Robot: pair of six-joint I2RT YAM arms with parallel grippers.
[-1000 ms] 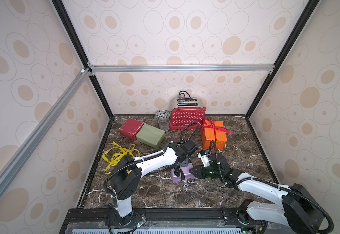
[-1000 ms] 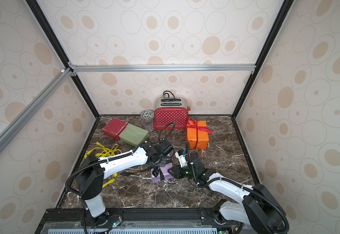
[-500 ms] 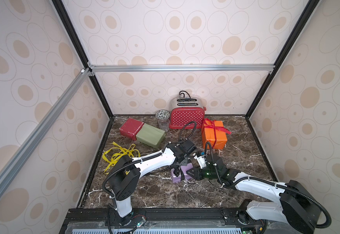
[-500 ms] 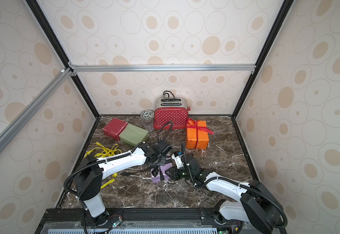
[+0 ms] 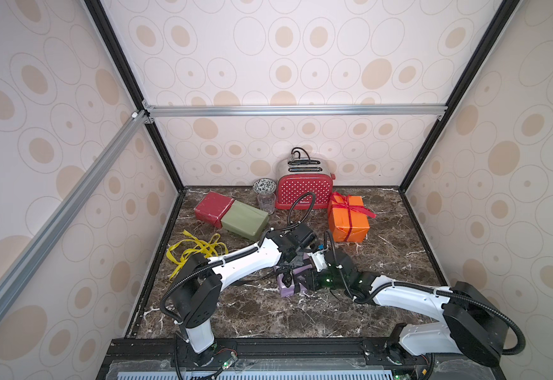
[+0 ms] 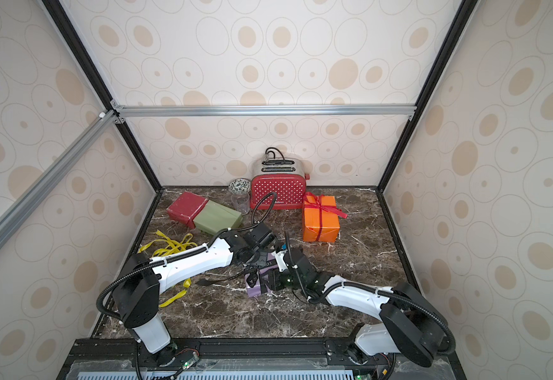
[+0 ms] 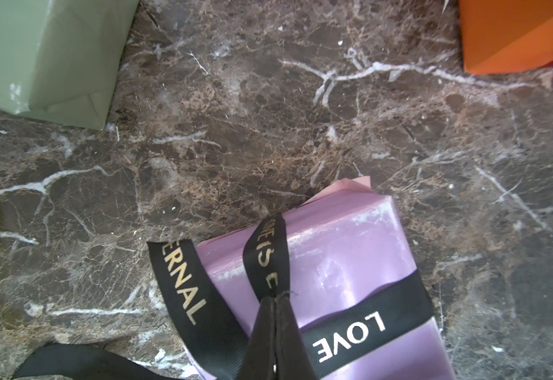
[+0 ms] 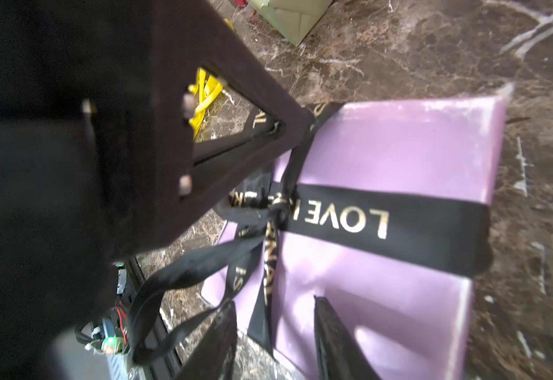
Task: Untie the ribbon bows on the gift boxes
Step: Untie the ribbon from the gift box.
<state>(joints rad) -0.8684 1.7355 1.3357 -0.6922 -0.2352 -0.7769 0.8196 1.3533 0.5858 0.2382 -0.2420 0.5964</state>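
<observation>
The lilac gift box (image 5: 291, 287) (image 6: 256, 287) lies at the table's middle, wrapped in a black ribbon bow (image 7: 364, 327) (image 8: 344, 218) with gold lettering. My left gripper (image 7: 275, 297) is shut on one strand of that ribbon above the box top; it shows from the side in the right wrist view (image 8: 296, 131). My right gripper (image 8: 275, 316) is open at the box's near edge, with a ribbon tail hanging between its fingers (image 8: 329, 325). The orange box (image 5: 349, 223) keeps its tied red bow (image 5: 346, 204). The dark red box (image 5: 212, 208) and the olive box (image 5: 245, 219) are bare.
Loose yellow ribbons (image 5: 199, 249) lie at the left of the table. A red white-dotted toaster (image 5: 303, 190), a small bowl (image 5: 264, 186) and a clear glass (image 5: 266, 201) stand along the back wall. Both arms meet over the lilac box.
My left gripper has closed on the black ribbon strand. My right gripper has moved left to the lilac box and its jaws have widened a little.
</observation>
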